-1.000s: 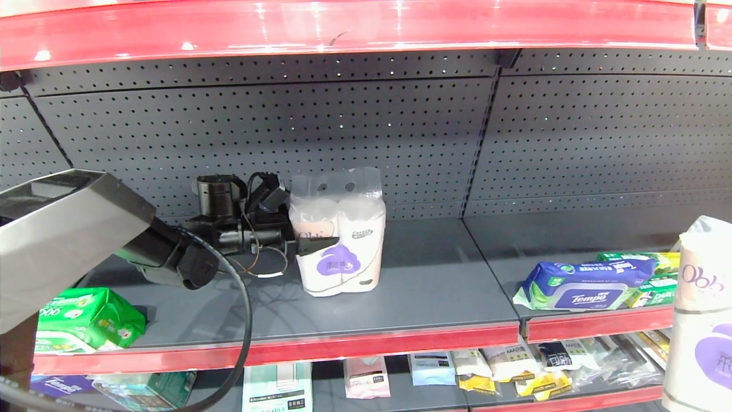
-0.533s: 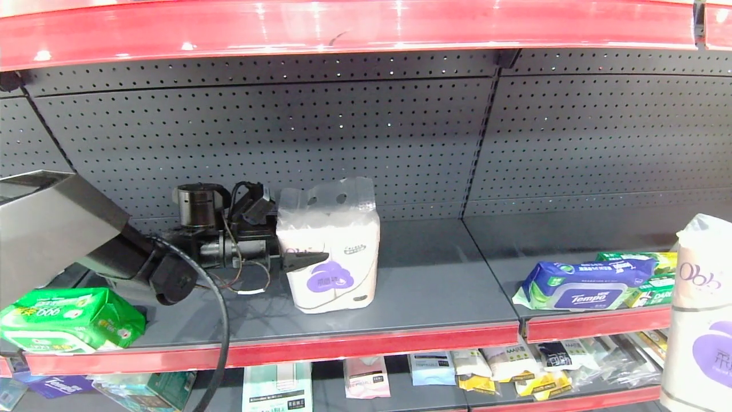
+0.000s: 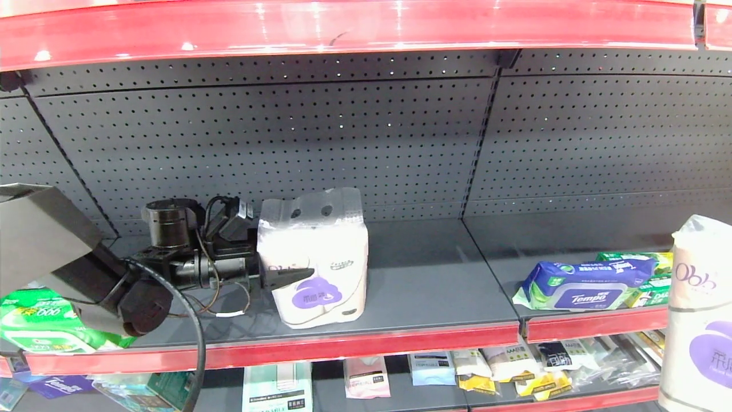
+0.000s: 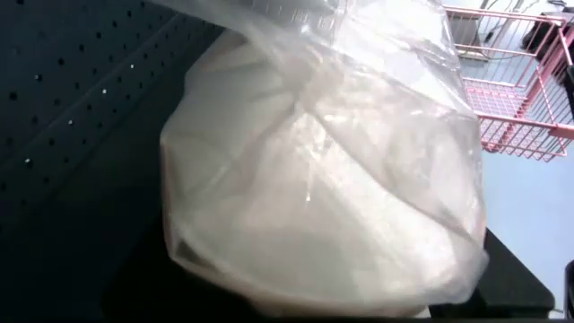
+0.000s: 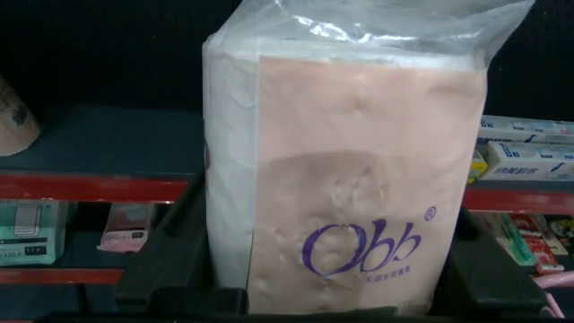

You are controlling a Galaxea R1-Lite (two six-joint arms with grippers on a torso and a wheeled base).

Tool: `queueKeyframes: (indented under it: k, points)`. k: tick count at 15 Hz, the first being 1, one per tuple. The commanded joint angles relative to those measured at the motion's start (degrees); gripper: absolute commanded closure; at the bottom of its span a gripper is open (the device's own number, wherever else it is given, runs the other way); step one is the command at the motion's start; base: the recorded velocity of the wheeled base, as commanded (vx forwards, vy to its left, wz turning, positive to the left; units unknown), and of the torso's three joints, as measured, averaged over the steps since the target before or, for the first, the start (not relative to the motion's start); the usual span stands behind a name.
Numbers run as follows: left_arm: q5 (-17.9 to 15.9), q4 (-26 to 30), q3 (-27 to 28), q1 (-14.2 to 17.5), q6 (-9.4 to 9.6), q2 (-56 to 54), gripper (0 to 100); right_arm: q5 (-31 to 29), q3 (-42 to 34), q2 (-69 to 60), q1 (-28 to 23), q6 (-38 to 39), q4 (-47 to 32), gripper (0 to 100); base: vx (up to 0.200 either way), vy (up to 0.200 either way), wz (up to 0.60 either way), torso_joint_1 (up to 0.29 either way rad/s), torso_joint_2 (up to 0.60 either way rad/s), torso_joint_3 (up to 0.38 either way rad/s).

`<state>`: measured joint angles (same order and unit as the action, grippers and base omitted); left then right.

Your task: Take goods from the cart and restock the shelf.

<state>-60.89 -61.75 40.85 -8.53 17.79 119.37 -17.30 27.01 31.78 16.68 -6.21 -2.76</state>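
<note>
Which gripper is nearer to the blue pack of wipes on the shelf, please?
Right. The right gripper, holding a toilet-roll pack, is just right of the wipes; the left gripper grips a second pack far to their left.

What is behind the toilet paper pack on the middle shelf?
The grey perforated back panel and bare shelf; the strip directly behind the pack is hidden.

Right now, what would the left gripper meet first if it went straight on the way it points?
The left gripper clamps the pack; past it the shelf looks free up to the wipes, though depth is unclear.
</note>
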Motion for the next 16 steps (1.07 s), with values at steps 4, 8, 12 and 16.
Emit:
queueKeyframes:
  k: [4, 8, 12, 16]
  points:
    - [-1.33, -3.12, -4.82, 0.1, -0.03, -0.28, 100, 0.07, -0.03, 0.39, 0.02, -0.04, 0.12, 100, 0.0, 0.0, 0.0, 0.0, 0.0, 0.0]
    - [-2.04, -4.17, -5.34, 0.1, -0.21, -0.63, 100, -0.02, -0.03, 0.3, 0.02, -0.04, 0.12, 100, 0.0, 0.0, 0.0, 0.0, 0.0, 0.0]
    - [-2.3, -4.17, -8.42, 0.01, -0.21, -1.86, 100, -0.02, 0.06, 0.39, 0.02, -0.04, 0.21, 100, 0.0, 0.0, 0.0, 0.0, 0.0, 0.0]
    - [-2.39, -4.26, -8.95, 0.1, -0.12, -1.86, 100, -0.02, 0.06, 0.39, 0.02, -0.04, 0.21, 100, 0.0, 0.0, 0.0, 0.0, 0.0, 0.0]
